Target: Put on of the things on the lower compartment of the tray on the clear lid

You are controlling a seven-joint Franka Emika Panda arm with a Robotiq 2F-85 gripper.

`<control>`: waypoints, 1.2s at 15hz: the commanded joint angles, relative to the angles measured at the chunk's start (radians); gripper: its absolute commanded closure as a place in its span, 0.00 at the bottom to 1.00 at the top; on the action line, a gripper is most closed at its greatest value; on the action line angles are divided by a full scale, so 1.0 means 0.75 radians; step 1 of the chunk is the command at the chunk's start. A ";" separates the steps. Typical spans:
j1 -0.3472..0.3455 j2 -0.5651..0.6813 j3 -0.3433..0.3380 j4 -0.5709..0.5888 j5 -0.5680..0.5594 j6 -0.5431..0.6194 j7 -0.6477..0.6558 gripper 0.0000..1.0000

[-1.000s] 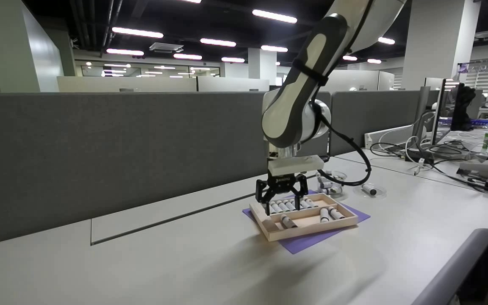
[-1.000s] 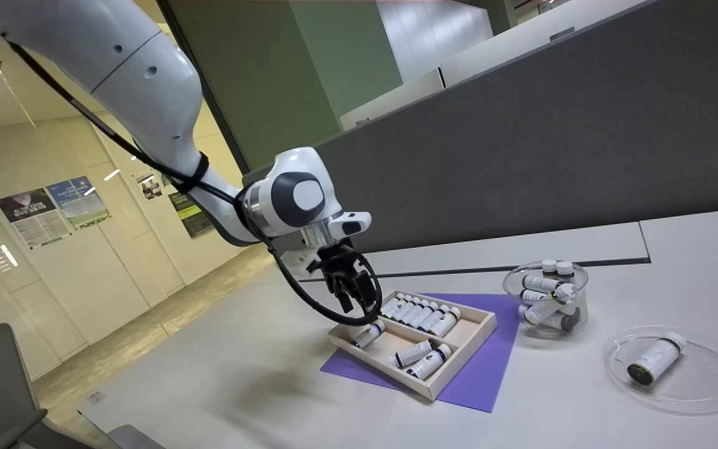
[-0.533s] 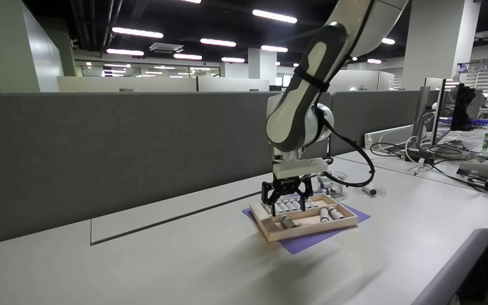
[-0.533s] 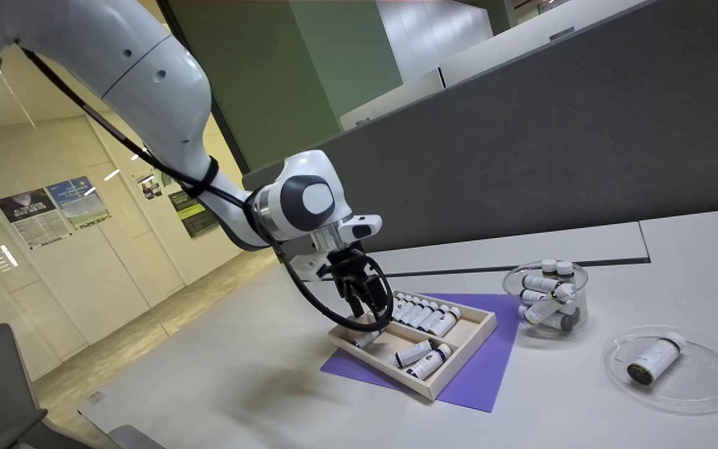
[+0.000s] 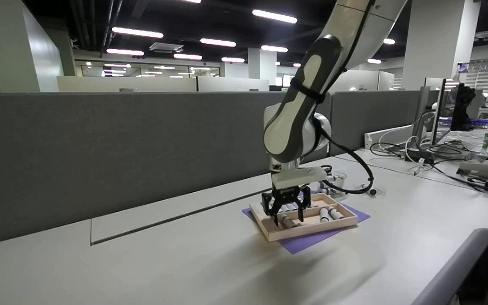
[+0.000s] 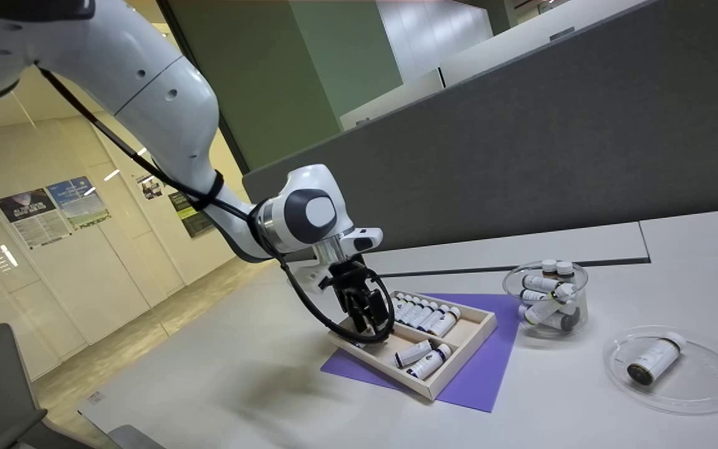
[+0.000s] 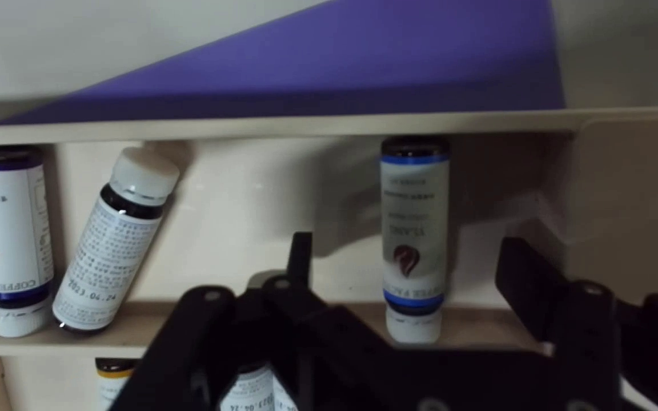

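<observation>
Bottle [image 7: 414, 228], slim white-capped cylinder, lies left in near compartment [image 7: 237, 228] of wooden tray [image 5: 311, 231]; our gripper [image 5: 288, 219] spread astride it. We see purple sheet [image 6: 490, 374] beneath, clear round lid [image 6: 707, 377] right, bearing another bottle [image 6: 655, 360].

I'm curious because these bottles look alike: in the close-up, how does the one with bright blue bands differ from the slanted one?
The blue-banded bottle runs straight across its tray compartment; the slanted bottle lies diagonally.
The blue-banded bottle's cap points down the wrist view; the slanted bottle's points up.
The blue-banded bottle's label shows a reddish emblem; the slanted bottle's shows dense print.
Both have white caps and share that compartment.
</observation>
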 commanded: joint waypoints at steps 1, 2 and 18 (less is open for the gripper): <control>0.018 0.021 -0.018 0.045 0.009 -0.039 0.012 0.49; 0.016 0.019 -0.017 0.048 0.011 -0.041 0.011 0.58; -0.352 -0.224 0.001 0.103 0.268 -0.368 -0.220 0.95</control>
